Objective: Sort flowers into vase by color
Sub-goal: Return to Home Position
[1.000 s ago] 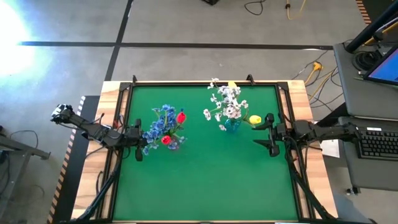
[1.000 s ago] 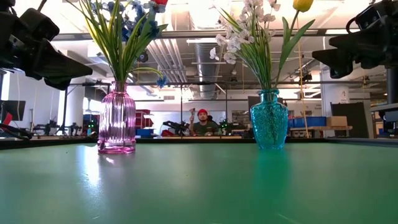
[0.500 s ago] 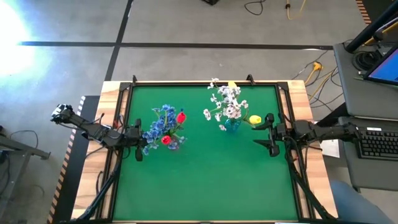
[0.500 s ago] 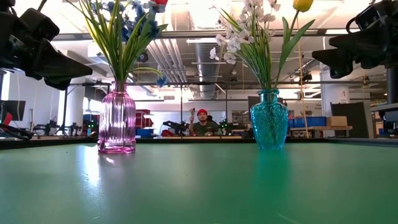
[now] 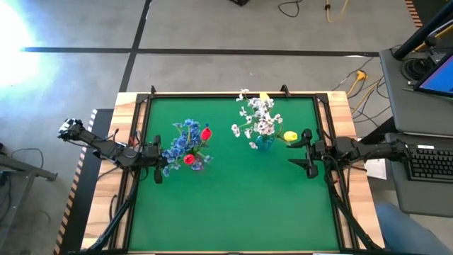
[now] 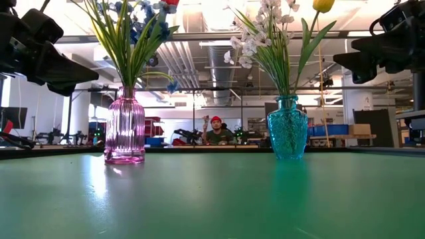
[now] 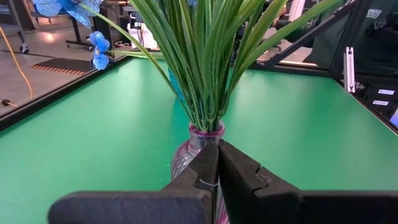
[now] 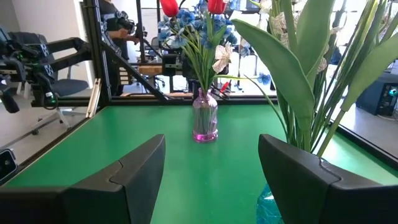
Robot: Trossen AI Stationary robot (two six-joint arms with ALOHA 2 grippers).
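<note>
A pink ribbed vase (image 6: pixel 125 126) stands on the green table toward the left, holding blue flowers (image 5: pixel 181 144) and red buds (image 5: pixel 206 132) by their stems. A teal vase (image 6: pixel 287 127) toward the right holds white flowers (image 5: pixel 258 118) and a yellow bud (image 5: pixel 290 136). My left gripper (image 5: pixel 157 163) hangs shut at the left edge, just short of the pink vase (image 7: pixel 194 149), touching nothing. My right gripper (image 5: pixel 309 153) hangs open at the right edge beside the teal vase (image 8: pixel 273 205), with nothing between its fingers.
Black rails (image 5: pixel 233 94) frame the table (image 5: pixel 233 205), whose near half is bare green mat. A person in a red cap (image 6: pixel 215 131) sits in the room beyond the far edge. A desk with a keyboard (image 5: pixel 430 163) stands to the right.
</note>
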